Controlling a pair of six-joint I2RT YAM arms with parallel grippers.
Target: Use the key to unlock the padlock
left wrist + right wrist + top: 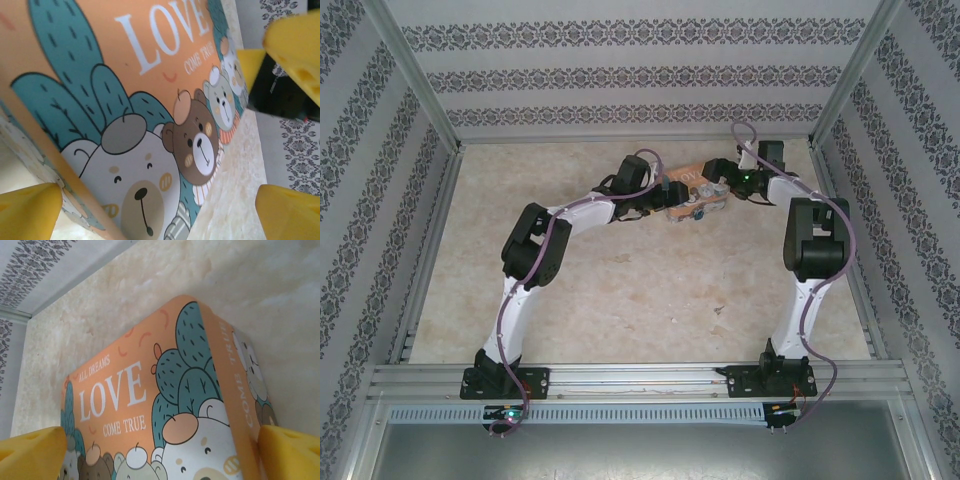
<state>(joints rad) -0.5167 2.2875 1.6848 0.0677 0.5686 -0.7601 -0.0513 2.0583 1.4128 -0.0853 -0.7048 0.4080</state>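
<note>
The orange "LOVE" picture tin (690, 182) lies at the far middle of the table, and both arms reach to it. My left gripper (663, 203) is at its left end. In the left wrist view the yellow fingers (27, 212) stand wide apart, open, with the tin's corner (150, 100) between them. My right gripper (730, 186) is at the tin's right end. Its yellow fingers (292, 455) are open and straddle the tin's end (130, 390). The padlock and the key are hidden or too small to make out.
The beige table (640, 290) stretches bare toward the arm bases. Patterned walls with metal rails (430, 240) close in the left, right and far sides. The right gripper's yellow fingers (295, 45) show beyond the tin in the left wrist view.
</note>
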